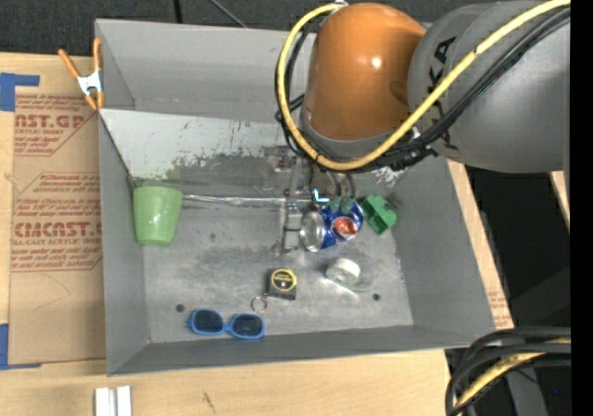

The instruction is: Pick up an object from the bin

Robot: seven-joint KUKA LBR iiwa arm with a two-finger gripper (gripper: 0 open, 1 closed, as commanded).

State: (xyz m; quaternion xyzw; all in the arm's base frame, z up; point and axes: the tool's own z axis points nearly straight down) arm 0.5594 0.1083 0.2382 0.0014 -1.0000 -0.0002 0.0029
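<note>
**Gripper down beside the crushed can, right of the bin's centre**

You are looking at the arm coming in from the right of the frame, with its orange cover over the upper middle of the bin. Below that cover, the gripper is low over the bin floor, a little right of centre. You cannot tell from this view whether it is spread or pressed together, because the wrist and its cables hide most of it, and nothing can be seen pinched in it.

The thing nearest to it is a crushed can, blue, red and silver, lying just beside the gripper on its right. You cannot tell whether the two are touching.

A green block lies just right of the can, towards the right wall. Below the can, near it, you will see a clear plastic piece. A small yellow-and-black tape measure lies below the gripper, apart from it.

Well away from all this, a pair of blue sunglasses rests by the lower wall at the lower left. A pale green cup stands by the left wall.
</note>
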